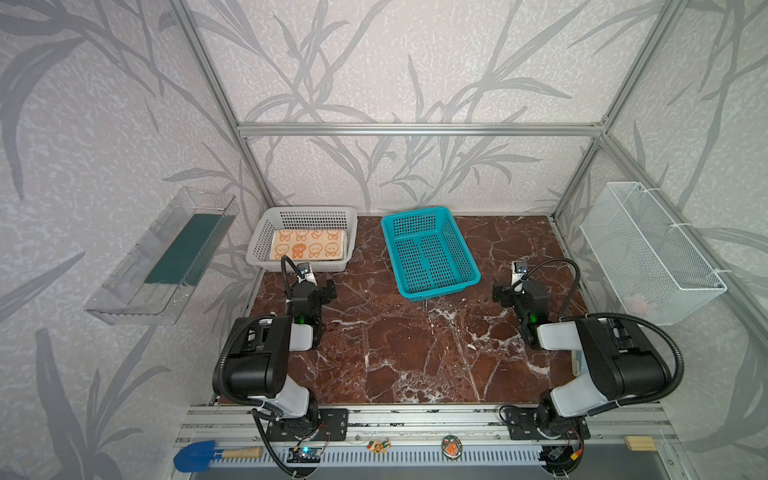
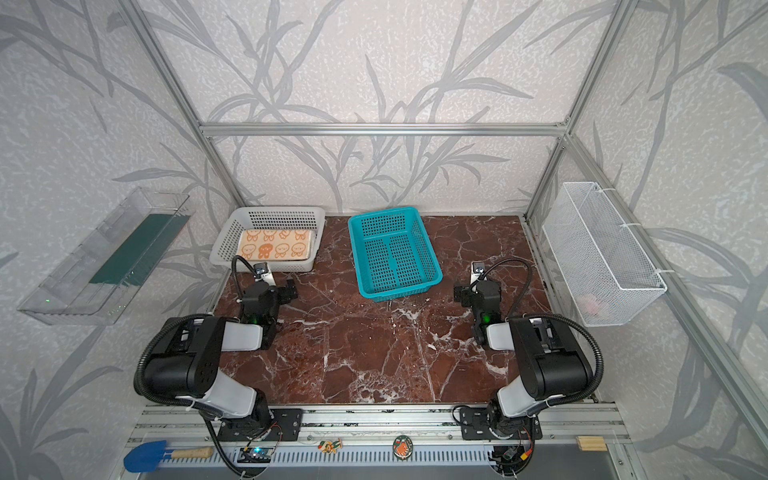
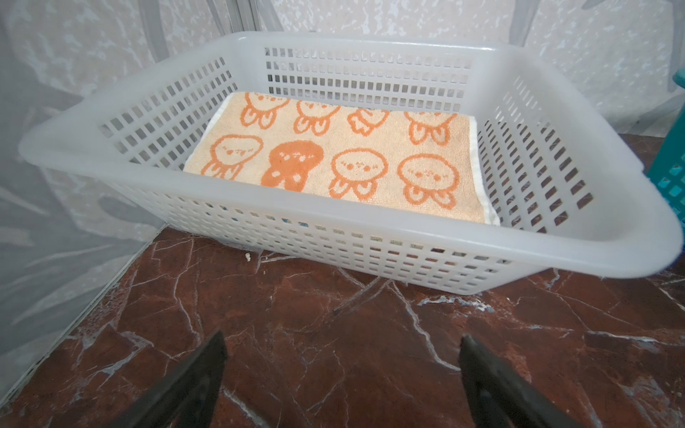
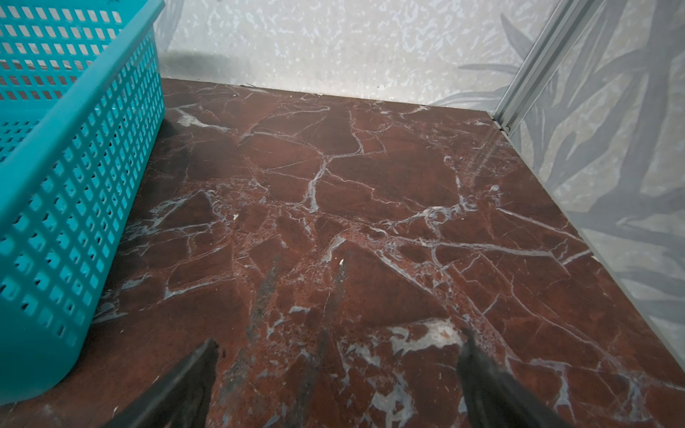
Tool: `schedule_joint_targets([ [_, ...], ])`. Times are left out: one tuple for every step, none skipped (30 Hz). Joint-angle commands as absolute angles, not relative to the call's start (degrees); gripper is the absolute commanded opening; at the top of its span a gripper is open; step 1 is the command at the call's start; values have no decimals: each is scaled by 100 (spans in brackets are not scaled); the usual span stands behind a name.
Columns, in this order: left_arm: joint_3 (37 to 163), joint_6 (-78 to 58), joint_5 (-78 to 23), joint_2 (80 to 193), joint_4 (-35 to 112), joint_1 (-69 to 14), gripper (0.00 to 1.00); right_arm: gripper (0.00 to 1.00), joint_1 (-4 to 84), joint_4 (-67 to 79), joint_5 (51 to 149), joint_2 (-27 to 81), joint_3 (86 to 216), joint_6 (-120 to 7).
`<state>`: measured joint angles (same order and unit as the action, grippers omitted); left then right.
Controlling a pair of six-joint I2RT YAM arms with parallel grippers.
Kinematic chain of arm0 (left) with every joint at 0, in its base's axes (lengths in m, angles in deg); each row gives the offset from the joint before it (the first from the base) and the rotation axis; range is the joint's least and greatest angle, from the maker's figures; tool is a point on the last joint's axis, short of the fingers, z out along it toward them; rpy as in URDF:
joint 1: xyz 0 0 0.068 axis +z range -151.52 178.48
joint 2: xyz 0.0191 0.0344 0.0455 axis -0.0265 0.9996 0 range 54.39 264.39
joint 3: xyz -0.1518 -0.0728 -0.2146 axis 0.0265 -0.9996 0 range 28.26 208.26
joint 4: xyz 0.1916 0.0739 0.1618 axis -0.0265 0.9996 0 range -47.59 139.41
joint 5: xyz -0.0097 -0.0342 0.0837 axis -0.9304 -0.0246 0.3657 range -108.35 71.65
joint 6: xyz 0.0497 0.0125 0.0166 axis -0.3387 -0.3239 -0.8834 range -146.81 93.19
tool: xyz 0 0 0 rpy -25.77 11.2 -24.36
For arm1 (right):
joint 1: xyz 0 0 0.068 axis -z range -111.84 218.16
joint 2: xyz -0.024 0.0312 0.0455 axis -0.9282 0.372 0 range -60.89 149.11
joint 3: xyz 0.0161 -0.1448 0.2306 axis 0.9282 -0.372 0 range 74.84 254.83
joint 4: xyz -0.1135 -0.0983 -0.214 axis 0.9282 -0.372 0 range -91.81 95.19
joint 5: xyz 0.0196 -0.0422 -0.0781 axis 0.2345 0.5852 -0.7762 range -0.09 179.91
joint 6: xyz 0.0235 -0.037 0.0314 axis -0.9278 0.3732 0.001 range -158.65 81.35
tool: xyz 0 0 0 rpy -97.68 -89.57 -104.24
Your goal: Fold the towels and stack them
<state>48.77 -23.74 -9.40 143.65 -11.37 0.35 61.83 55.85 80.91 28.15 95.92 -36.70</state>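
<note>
Marble tabletop (image 1: pixel 415 353), towels (image 1: pixel 309 246) in white basket (image 1: pixel 265 237)

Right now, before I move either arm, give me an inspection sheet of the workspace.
Surface: marble-look tabletop, a few pale crumbs.
Job's things: orange-bunny towel lies folded in the white basket, a white edge showing beneath; rest hidden.
Clutter: teal basket, empty.
Grippers: left gripper and right gripper open, holding nothing.
Cables: black hoses loop along both arms, clear of the baskets.
Surroundings: clear wall tray, wire basket, blue shovel up front.
</note>
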Motion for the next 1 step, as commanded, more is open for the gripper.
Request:
schedule_joint_targets([
  [4941,-2460,-950,14404,-1249,23,99,99,6174,5556,7989,2718,9681,-3689],
])
